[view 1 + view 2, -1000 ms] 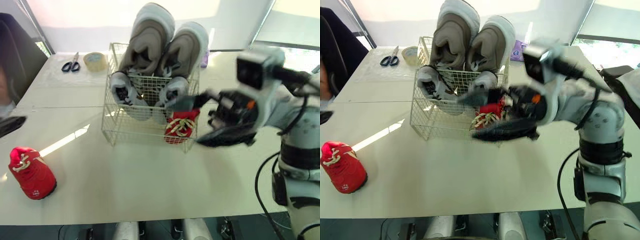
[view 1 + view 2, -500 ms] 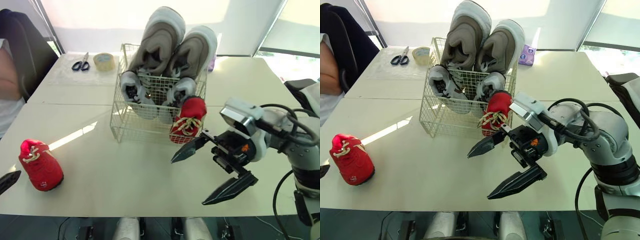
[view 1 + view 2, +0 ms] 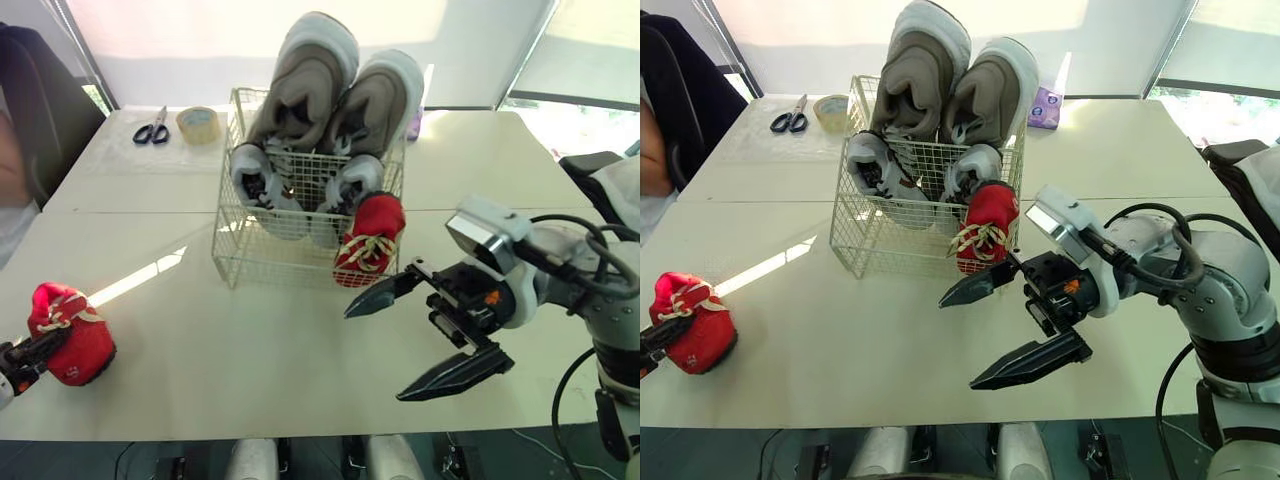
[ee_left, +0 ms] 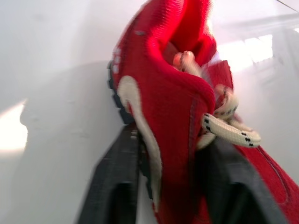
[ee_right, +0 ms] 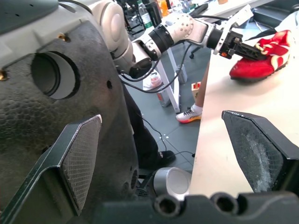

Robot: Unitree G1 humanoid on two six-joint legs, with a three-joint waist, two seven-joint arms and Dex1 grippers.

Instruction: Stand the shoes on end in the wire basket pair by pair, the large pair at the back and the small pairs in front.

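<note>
At left edge of desk (image 3: pixel 250 360), my left pincer (image 4: pixel 173 140) clamps red shoe (image 3: pixel 65 335); right pincer (image 3: pixel 374 352) hangs wide apart before basket (image 3: pixel 270 255).

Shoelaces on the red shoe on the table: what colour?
The shoelaces are cream with black flecks, clearest in the left wrist view.
</note>
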